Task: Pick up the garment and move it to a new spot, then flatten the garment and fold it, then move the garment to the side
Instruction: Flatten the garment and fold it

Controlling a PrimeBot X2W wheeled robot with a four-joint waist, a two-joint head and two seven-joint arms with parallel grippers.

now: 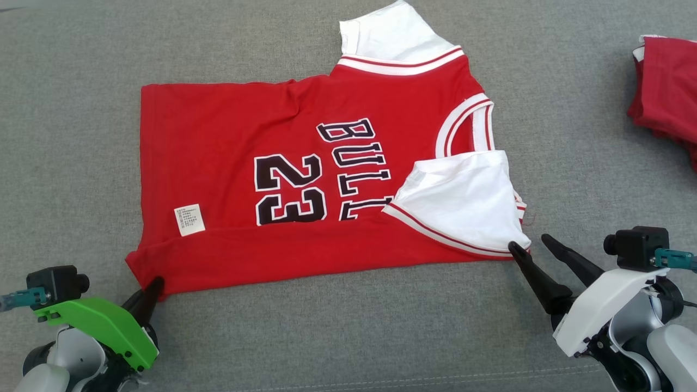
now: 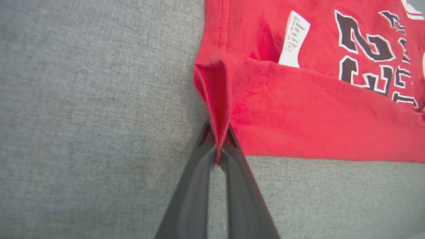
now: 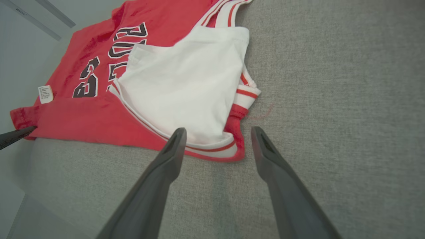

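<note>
Red garment (image 1: pixel 228 163) spans mid-frame; left gripper (image 2: pixel 217 156) pinches its hem corner (image 2: pixel 215 99), right gripper (image 3: pixel 219 130) gapes (nothing held). Best close it on the sleeve corner (image 3: pixel 229 149), then lift evenly.

The left end effector (image 2: pixel 218 151) pinches a corner of the red garment (image 2: pixel 315 116) on the grey fabric surface (image 2: pixel 99 116).
</note>
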